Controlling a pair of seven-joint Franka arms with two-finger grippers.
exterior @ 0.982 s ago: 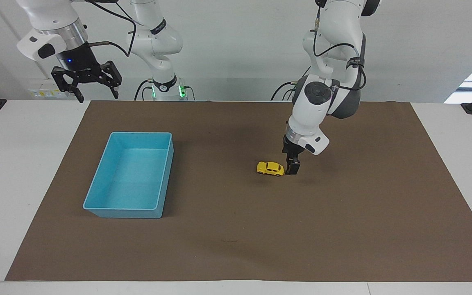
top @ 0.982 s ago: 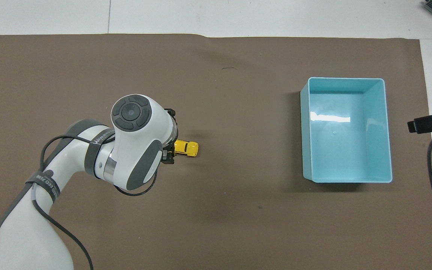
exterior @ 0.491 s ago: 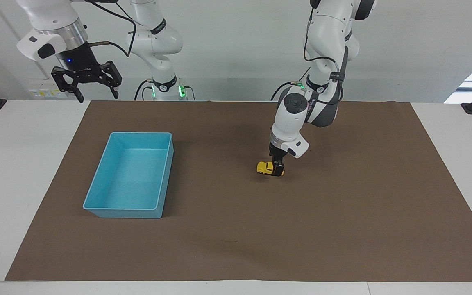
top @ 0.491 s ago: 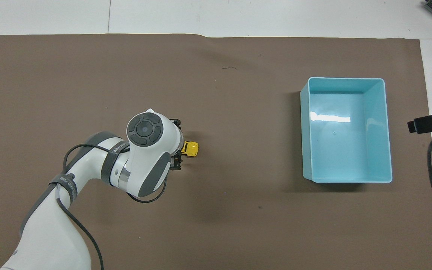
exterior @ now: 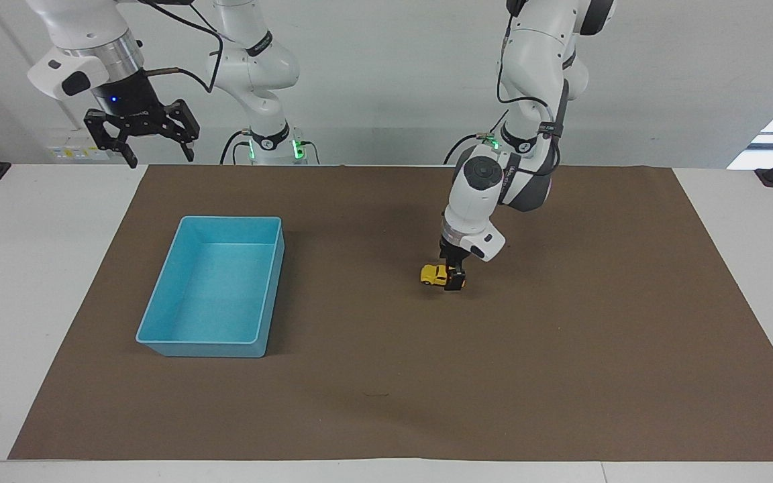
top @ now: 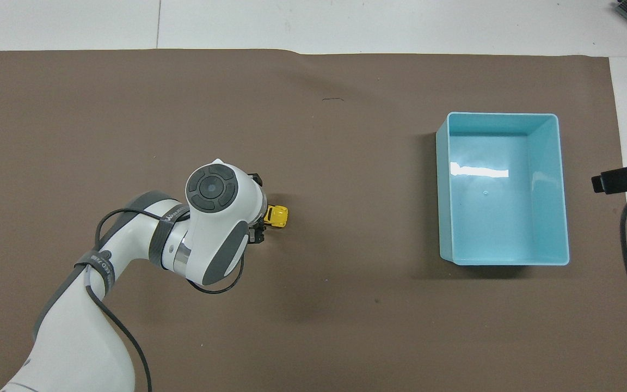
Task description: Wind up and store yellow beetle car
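I've got the left gripper [exterior: 454, 280] down on the car [exterior: 435, 274], just right of centre in the facing view, on the brown mat [exterior: 386, 402]. Its fingers straddle one end of the car, the end toward the left arm's side; they look partly closed around it, but I can't tell whether they're pressing on it yet. The car sits on the surface, long axis running across the frame, the exposed end pointing toward the bin [exterior: 158, 315] at centre-left. In the overhead view only a stub of yellow [top: 278, 216] pokes out from under the wrist. The left arm is plainly the nearer one. The right gripper [exterior: 143, 137] waits up at the upper left, fingers spread wide, holding nothing. For winding, I reckon the drag has to run along that long axis.
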